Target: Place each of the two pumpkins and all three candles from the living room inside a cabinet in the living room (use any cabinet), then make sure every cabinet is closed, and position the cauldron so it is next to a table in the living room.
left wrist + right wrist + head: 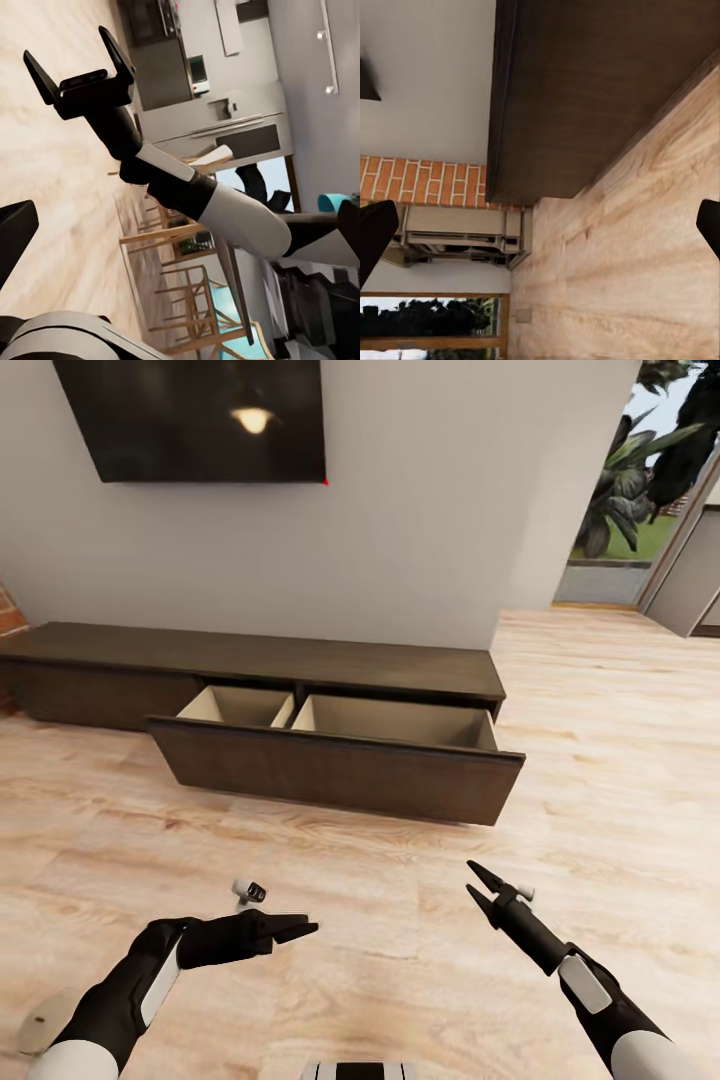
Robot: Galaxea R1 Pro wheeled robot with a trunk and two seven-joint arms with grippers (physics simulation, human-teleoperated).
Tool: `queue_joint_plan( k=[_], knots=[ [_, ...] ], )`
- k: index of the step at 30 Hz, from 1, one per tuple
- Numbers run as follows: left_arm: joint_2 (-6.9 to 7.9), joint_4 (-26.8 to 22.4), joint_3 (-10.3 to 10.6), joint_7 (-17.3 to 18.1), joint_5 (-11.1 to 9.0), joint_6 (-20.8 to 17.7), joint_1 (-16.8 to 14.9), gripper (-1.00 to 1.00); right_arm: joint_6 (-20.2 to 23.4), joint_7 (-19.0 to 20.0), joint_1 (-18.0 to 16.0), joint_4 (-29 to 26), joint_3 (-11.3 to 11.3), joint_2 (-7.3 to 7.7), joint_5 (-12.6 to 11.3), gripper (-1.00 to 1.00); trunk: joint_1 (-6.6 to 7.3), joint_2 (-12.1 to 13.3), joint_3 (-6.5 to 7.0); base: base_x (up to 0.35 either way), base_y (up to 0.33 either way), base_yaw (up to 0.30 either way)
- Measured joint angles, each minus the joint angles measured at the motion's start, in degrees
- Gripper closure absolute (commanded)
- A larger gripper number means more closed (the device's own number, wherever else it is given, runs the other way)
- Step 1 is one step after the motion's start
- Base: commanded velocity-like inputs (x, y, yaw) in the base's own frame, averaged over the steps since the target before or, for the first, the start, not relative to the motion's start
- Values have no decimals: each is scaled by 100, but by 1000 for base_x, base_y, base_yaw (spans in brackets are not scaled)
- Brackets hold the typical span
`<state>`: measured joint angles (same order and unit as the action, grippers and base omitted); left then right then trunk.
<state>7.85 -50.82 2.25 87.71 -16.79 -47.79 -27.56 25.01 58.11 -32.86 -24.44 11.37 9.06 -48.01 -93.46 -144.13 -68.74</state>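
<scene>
Ahead of both grippers, well apart across bare wood floor (pixel 400 920), stands the long dark brown cabinet (pixel 250 655) against the white wall (pixel 420 510), its wide drawer (pixel 340 765) pulled out and showing two pale beige compartments with nothing inside them. The left gripper (pixel 298 930) hangs low over the floor, pointing across toward the right arm, its black fingers spread wide open; nothing is between them. The right gripper (pixel 479 888) points forward toward the drawer's right end, its two pointed fingers spread in a moderate V, and it holds nothing and touches nothing. From the left wrist camera the right gripper (pixel 77 55) shows the same spread fingers above the floor boards. The right wrist camera looks along the floor at the cabinet's dark front (pixel 592 90), with a red brick surface (pixel 427 184) beyond its far end. Above the cabinet a dark television (pixel 195 418) hangs on the wall, and past the wall's corner to the right a doorway opens on green plants (pixel 625 480).
</scene>
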Motion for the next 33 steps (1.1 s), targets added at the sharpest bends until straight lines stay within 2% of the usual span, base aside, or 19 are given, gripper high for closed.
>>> queue_joint_plan(
  k=[7, 12, 20, 24, 33],
  knots=[
    [0, -1, 0, 0, 0, -3, 0, -100, 0, -19, 0, 1, -7, -5, 7, -100, 0, 0, 39, -192, 41, 231],
    [4, 0, -8, -13, 7, 5, 0, -100, 0, -227, 0, 0, -8, -12, 10, -100, 2, 0, 66, -39, 13, 232],
    [9, 121, -21, -27, 16, 14, 0, -100, -7, -300, 0, 0, -13, -16, 13, -100, 1, 0, 108, -29, 21, 233],
    [10, 167, -37, -28, 23, 15, 0, -100, -8, -456, 0, 1, -28, -18, 10, -100, 0, 0, 129, -177, 153, 233],
    [10, 174, -49, -47, 24, 15, 0, -100, -8, -538, 0, 1, -31, -19, 40, -100, -1, 0, 176, -221, 193, 233]
  ],
)
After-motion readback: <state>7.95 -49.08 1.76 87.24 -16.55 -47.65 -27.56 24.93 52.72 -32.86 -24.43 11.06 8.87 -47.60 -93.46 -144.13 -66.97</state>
